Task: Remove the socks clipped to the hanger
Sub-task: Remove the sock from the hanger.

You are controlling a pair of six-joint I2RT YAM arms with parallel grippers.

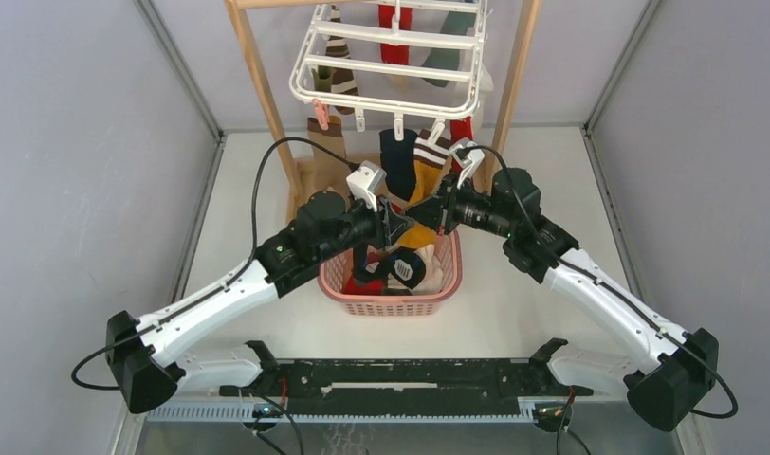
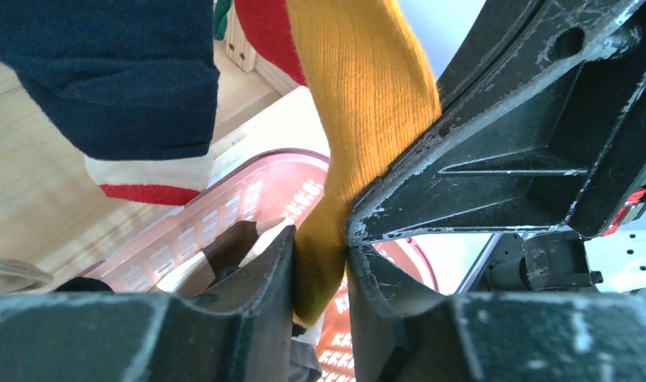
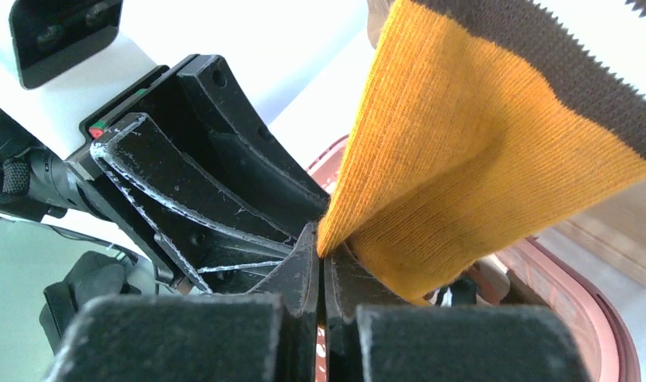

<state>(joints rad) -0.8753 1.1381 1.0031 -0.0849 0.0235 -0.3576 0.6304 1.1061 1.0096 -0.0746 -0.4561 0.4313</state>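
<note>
The white hanger (image 1: pixel 391 71) hangs at the back with several socks clipped to it, among them a navy sock (image 1: pixel 397 161) and an orange sock (image 1: pixel 422 180) with a brown-striped cuff. Both grippers meet on that orange sock's lower end, above the basket. In the left wrist view my left gripper (image 2: pixel 321 239) is closing on the orange sock (image 2: pixel 367 103), fabric between both fingers. In the right wrist view my right gripper (image 3: pixel 321 239) is shut, pinching a folded edge of the same orange sock (image 3: pixel 463 159) at its tips. The sock's top stays clipped.
A pink slatted basket (image 1: pixel 438 284) holding several loose socks sits under the grippers. The light wooden rack (image 1: pixel 267 104) carries the hanger. The navy sock (image 2: pixel 105 72) and a white red-striped sock (image 2: pixel 149 179) hang just behind my left gripper. Grey walls stand on both sides.
</note>
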